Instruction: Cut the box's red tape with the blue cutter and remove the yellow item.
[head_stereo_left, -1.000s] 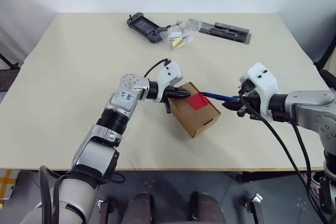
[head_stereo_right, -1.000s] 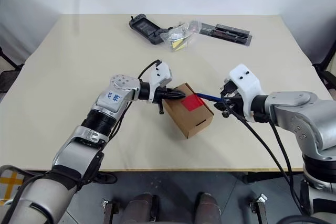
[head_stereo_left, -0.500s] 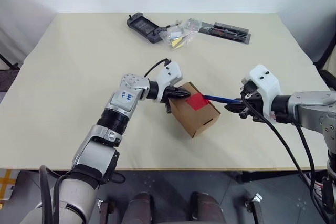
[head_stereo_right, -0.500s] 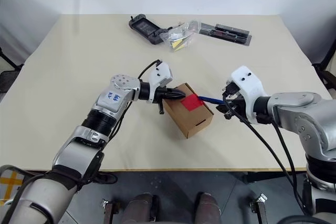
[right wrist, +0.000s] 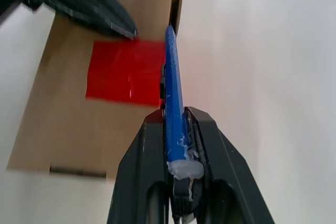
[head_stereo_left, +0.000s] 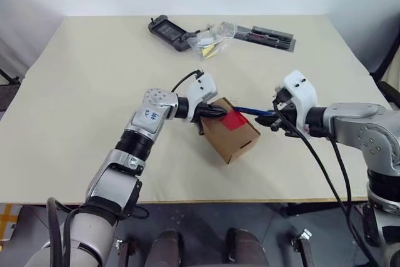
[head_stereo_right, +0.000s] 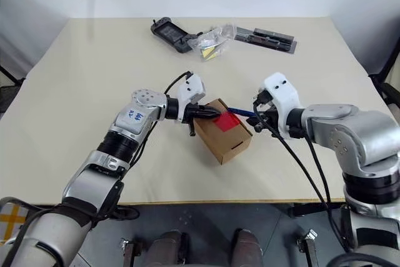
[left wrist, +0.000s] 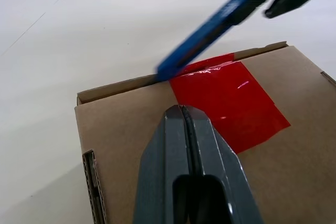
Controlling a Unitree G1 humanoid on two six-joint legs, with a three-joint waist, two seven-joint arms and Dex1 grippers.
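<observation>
Box (head_stereo_left: 232, 132) sits mid-surface (head_stereo_left: 94, 92), red tape (left wrist: 226, 103) on top. Left gripper (head_stereo_left: 220, 111), its fingers (left wrist: 184, 145) pressed together, rests on the lid beside the tape. Right gripper (head_stereo_left: 273, 119) fingers (right wrist: 157, 182) clamp the blue cutter (right wrist: 173, 103), tip at the tape's edge along the seam.

Silver-grey jointed arms with white wrist housings, black cables, dark two-finger grippers; blue handwritten marking on left forearm.
</observation>
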